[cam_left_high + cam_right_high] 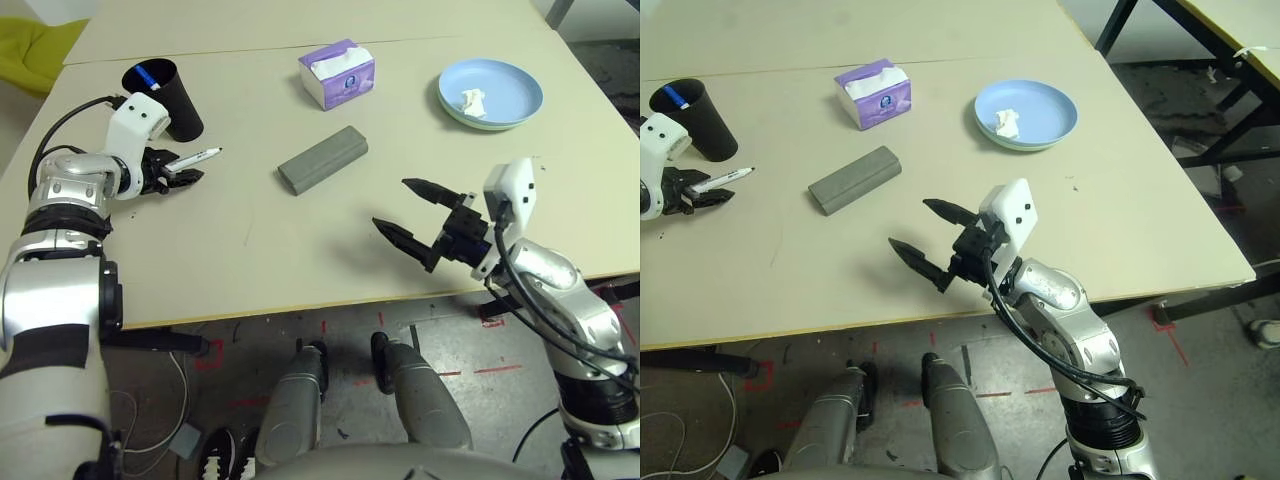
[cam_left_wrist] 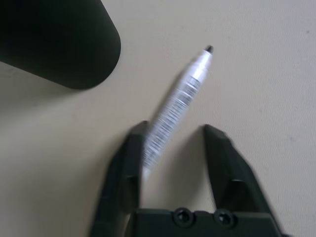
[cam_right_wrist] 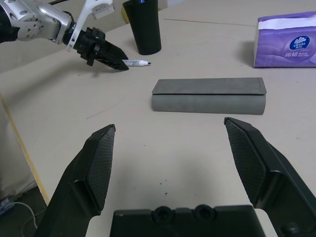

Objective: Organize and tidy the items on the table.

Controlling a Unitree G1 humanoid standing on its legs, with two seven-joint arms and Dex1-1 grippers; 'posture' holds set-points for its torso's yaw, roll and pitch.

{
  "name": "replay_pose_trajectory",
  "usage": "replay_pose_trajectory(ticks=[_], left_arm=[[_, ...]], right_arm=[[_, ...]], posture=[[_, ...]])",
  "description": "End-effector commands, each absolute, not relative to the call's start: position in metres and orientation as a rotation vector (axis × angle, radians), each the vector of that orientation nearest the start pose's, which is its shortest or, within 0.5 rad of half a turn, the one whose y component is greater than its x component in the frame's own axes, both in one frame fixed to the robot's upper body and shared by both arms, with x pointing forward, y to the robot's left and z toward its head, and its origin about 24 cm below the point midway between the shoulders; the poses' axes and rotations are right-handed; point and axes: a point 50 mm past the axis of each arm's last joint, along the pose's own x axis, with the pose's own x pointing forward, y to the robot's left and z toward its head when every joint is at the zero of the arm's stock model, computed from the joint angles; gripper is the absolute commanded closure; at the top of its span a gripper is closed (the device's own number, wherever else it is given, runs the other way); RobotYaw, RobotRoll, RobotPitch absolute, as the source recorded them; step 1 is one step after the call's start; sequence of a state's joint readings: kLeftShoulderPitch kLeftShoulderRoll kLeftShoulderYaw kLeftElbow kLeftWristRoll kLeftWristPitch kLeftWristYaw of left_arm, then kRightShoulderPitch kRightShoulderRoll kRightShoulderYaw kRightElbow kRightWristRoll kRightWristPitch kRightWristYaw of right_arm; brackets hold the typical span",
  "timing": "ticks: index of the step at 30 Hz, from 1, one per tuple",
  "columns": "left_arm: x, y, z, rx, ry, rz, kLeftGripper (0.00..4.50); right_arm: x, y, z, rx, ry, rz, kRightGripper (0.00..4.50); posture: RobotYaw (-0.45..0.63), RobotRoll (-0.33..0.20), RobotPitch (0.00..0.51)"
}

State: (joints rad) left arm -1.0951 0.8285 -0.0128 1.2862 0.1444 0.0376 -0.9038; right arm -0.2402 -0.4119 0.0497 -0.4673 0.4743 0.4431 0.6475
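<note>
A white marker (image 1: 195, 158) with a black tip lies on the table (image 1: 250, 250) beside the black cup (image 1: 172, 100). My left gripper (image 1: 180, 172) straddles its rear end. In the left wrist view the marker (image 2: 175, 106) touches one finger and a gap is left to the other, so the jaws stand open around it. A blue-capped marker (image 1: 146, 76) stands in the cup. The grey glasses case (image 1: 322, 159) lies shut at mid table. My right gripper (image 1: 390, 203) hovers wide open and empty, near the front edge and short of the case (image 3: 208, 95). A crumpled white tissue (image 1: 472, 100) rests in the blue plate (image 1: 520, 100).
A purple tissue box (image 1: 337, 73) stands behind the case. The blue plate seems to sit on a greenish one at the far right. The table's front edge (image 1: 300, 308) runs just below my right gripper. Bare tabletop stretches between the case and the plate.
</note>
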Motion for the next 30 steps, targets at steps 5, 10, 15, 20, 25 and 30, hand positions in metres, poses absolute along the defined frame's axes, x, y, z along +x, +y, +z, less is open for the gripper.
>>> replay_pose_trajectory(ticks=[5, 10, 15, 20, 25, 30], left_arm=[[0.353, 0.343, 0.181, 0.427, 0.476, -0.365, 4.21], [0.347, 0.341, 0.177, 0.451, 0.528, -0.5, 4.21], [0.339, 0.33, 0.182, 0.463, 0.478, -0.78, 4.21], [0.341, 0.321, 0.212, 0.335, 0.212, -0.853, 4.21], [0.339, 0.33, 0.234, 0.259, -0.047, -0.721, 4.21], [0.333, 0.34, 0.253, 0.219, -0.245, -0.575, 4.21]], right_arm=[[0.246, -0.123, 0.174, -0.071, -0.208, 0.986, 0.0], [0.246, -0.124, 0.174, -0.071, -0.207, 0.985, 0.0], [0.247, -0.125, 0.172, -0.07, -0.199, 0.98, 0.0], [0.251, -0.127, 0.171, -0.046, -0.199, 0.948, 0.0], [0.259, -0.132, 0.173, -0.033, -0.204, 0.885, 0.0], [0.267, -0.136, 0.174, -0.03, -0.207, 0.815, 0.0]], posture=[[-0.2, 0.0, 0.269], [-0.2, 0.0, 0.27], [-0.19, 0.0, 0.273], [-0.18, 0.0, 0.279], [-0.15, 0.0, 0.284], [-0.14, 0.0, 0.283]])
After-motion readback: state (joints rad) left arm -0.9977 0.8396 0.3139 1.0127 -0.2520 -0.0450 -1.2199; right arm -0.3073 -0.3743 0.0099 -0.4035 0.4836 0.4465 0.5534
